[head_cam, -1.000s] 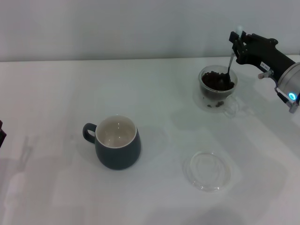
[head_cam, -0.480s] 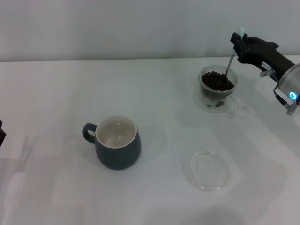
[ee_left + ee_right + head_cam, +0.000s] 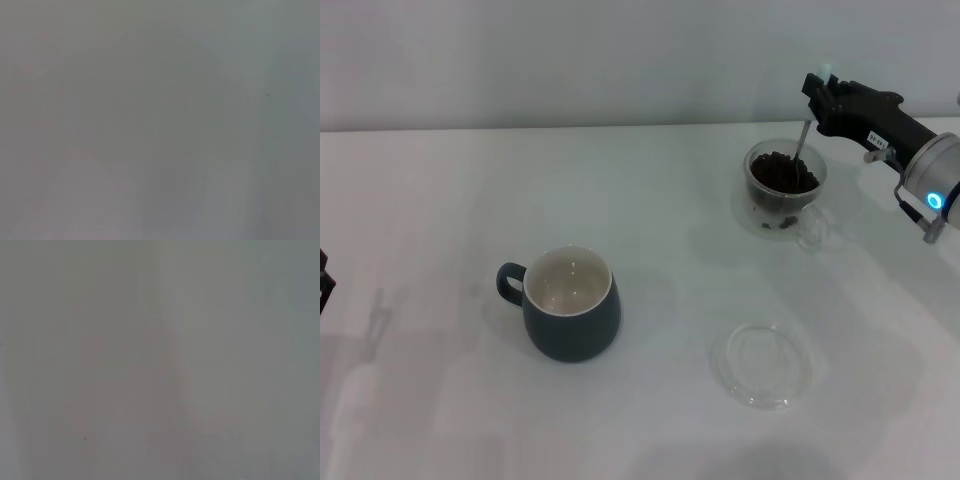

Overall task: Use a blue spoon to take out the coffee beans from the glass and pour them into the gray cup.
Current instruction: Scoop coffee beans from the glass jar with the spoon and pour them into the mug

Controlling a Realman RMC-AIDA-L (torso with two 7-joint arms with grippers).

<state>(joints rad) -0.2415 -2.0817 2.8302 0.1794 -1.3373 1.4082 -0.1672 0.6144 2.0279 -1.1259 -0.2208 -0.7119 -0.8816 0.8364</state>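
white table (image 3: 470, 200), spoon (image 3: 802, 142) in glass (image 3: 785, 186)

Glass (image 3: 785, 190) far right, cup (image 3: 570, 303) near centre-left, saucer (image 3: 761, 363) before glass.

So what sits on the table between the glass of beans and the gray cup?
Nothing: in the head view, only bare white table lies between the glass and the gray cup. The clear saucer lies off that line, nearer the camera.

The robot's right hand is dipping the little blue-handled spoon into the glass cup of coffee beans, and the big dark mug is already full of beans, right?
Not quite. The dark blue-gray ceramic mug is empty: the head view shows only its bare cream inside. The rest holds: the right gripper holds the pale-blue-handled metal spoon in the clear glass cup of dark coffee beans.
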